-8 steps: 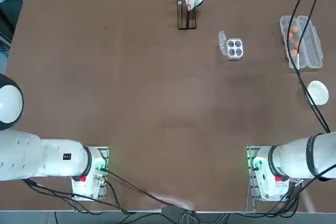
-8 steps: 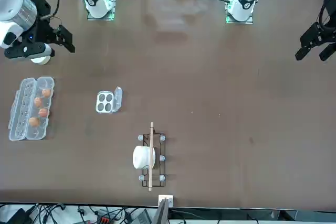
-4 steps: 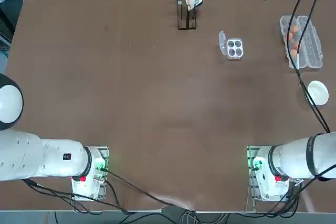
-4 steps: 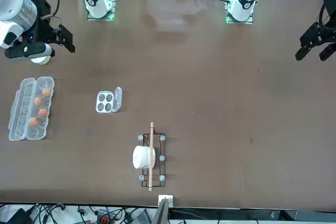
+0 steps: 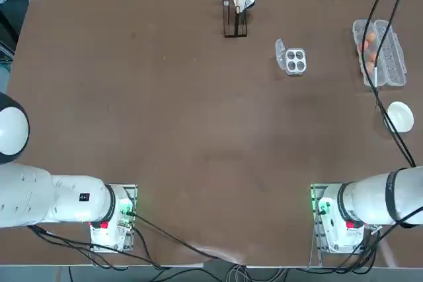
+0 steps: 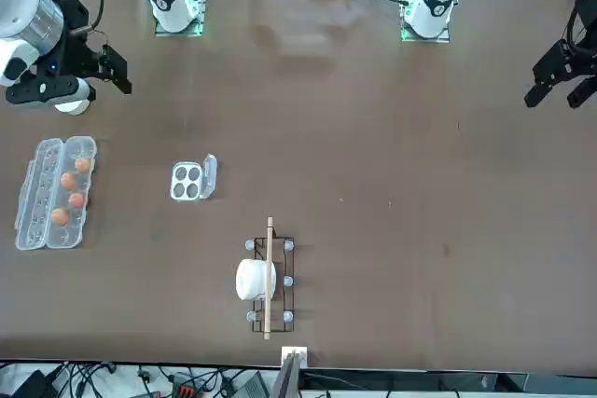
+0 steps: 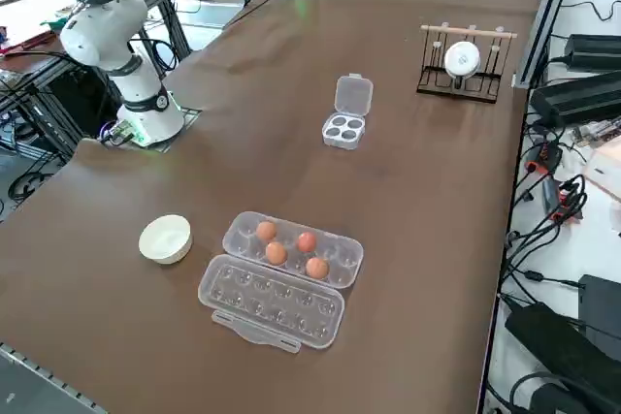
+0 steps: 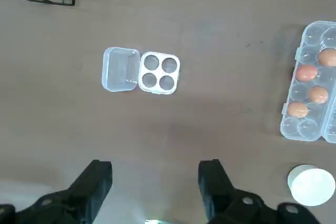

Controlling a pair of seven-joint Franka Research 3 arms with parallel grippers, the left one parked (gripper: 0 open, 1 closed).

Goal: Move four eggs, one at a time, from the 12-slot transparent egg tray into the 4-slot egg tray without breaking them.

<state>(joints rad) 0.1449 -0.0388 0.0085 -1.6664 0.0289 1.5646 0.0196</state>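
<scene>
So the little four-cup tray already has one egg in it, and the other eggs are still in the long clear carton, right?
Not quite. The little four-cup tray is empty: the right wrist view shows all its cups bare. All four eggs are in the long clear carton. The right gripper hangs open above the table, holding nothing.

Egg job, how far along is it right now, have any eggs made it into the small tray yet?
Nothing is done yet: all four eggs sit in the long carton, and the small tray's four cups are empty, lid flap open. In hand: nothing; the right gripper hangs open, high above the table, carrying nothing. Left: all four transfers, one egg at a time.
</scene>
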